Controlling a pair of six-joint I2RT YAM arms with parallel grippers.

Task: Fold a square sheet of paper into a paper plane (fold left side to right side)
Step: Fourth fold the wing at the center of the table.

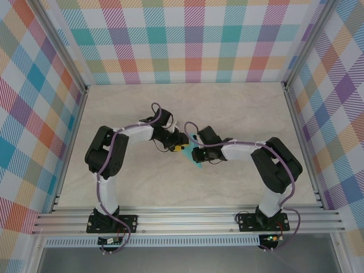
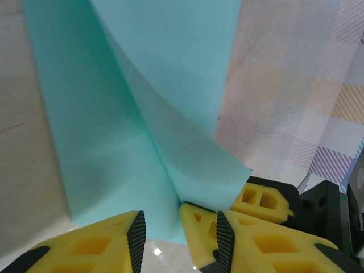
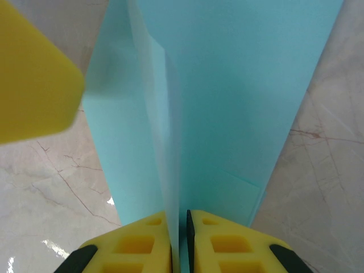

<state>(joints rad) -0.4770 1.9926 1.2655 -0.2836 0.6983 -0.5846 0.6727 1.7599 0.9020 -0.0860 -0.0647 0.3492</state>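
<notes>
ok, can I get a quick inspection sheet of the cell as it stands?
Surface: pale marbled table, no marks seen.
Job's things: turquoise paper, partly folded, one flap lifted, mid-table between the arms.
Clutter: nothing seen.
Grippers: left gripper fingers apart, nothing between them; right gripper fingers shut on the paper's edge.
Cables: purple cables run along both arms, off the paper.
Surroundings: plaid walls, aluminium frame at the near edge.
</notes>
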